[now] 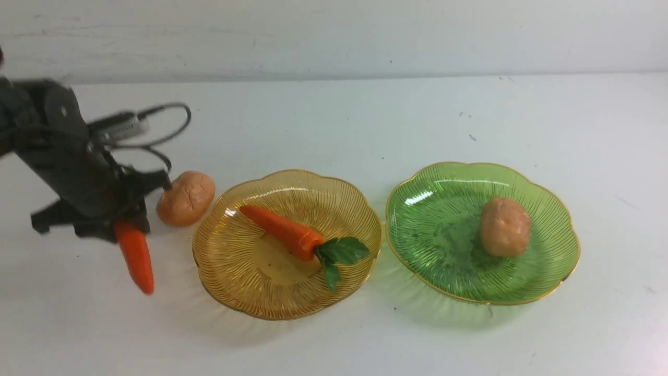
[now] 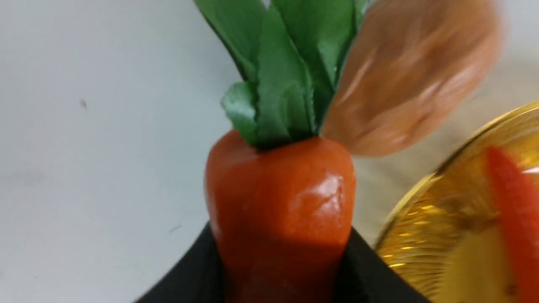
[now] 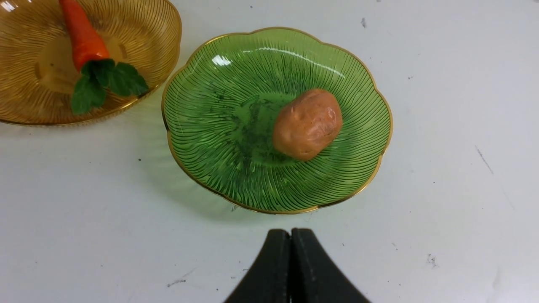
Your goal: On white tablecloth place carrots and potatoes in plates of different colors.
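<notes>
hovering right gripper (image 3: 290,235): black jaws pressed together with nothing between them, above the bare white tablecloth (image 3: 84,210), just short of the near rim of the green plate (image 3: 202,126); lower centre of the right wrist view, out of the front view.
held carrot (image 1: 135,256): lower left of the front view, hanging tip-down from the left gripper (image 1: 122,222); the left wrist view shows its green leaves fanning out beyond the jaws. whether the tip touches the cloth cannot be told.
amber plate (image 1: 209,282): centre-left of the frame, flat on the cloth.
plated carrot (image 1: 282,232): lying across the amber plate, tip toward the upper left, leaves toward the right rim.
green plate: centre-right, just beside the amber plate, a narrow strip of cloth between them.
plated potato (image 1: 504,227): resting inside the green plate, right of its middle.
left gripper: mid-left, jaws pinching the held carrot at its thick end, one on each side.
loose potato (image 1: 186,197): on the cloth between the left gripper and the amber plate's upper-left rim, just beside both; blurred in the left wrist view.
cable (image 1: 172,125): looping off the left arm (image 1: 57,151), upper left.
white tablecloth: running back to a pale wall (image 1: 334,36) along the top of the frame, a few dark specks at upper right.
</notes>
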